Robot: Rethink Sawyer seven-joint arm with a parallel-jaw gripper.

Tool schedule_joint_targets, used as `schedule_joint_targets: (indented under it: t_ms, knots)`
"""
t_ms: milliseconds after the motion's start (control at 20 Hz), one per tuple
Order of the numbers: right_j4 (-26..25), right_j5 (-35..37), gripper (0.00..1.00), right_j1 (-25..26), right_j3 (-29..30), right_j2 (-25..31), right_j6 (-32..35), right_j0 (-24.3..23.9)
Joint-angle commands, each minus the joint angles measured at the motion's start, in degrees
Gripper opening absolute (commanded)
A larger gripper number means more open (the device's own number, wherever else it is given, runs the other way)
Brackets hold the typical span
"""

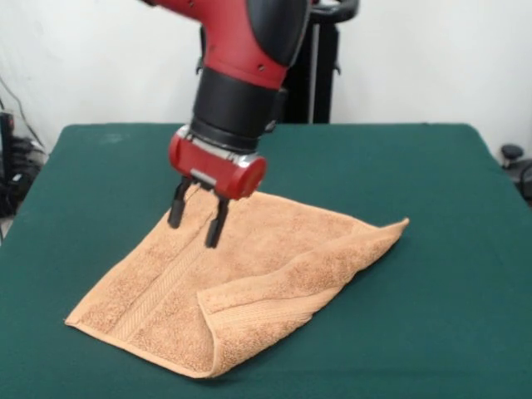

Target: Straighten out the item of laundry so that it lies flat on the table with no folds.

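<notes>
Towel [241, 283]: soft, light, limp; folded flap lower centre, grasp there at flap corner. Gripper [198, 223] hovers above, jaws apart, empty.

We find no text, label, brand, number or sign that we can read anywhere, neither on the towel [249, 283], nor on the arm [241, 75], nor on the table [432, 316].

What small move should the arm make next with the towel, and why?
Probably move the open end effector toward the folded-over flap at the picture's lower right. The towel there lies doubled on the table, while the end effector hangs over an already flat part.
</notes>
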Motion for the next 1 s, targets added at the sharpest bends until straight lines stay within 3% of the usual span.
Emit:
schedule_joint_targets:
  t_ms: [50, 100, 500, 1000]
  knots:
    - [-5.4, -4.2, 1.00, 6.5, 4.9, 8.6, 5.7, -1.5]
    - [-6.0, -3.8, 0.00, 6.5, 4.8, 8.3, 6.5, -1.3]
    - [-3.6, -1.5, 0.00, 5.4, 4.4, 5.0, 8.6, 3.0]
    - [-2.8, -2.0, 0.00, 5.7, 5.2, 5.1, 9.8, 3.7]
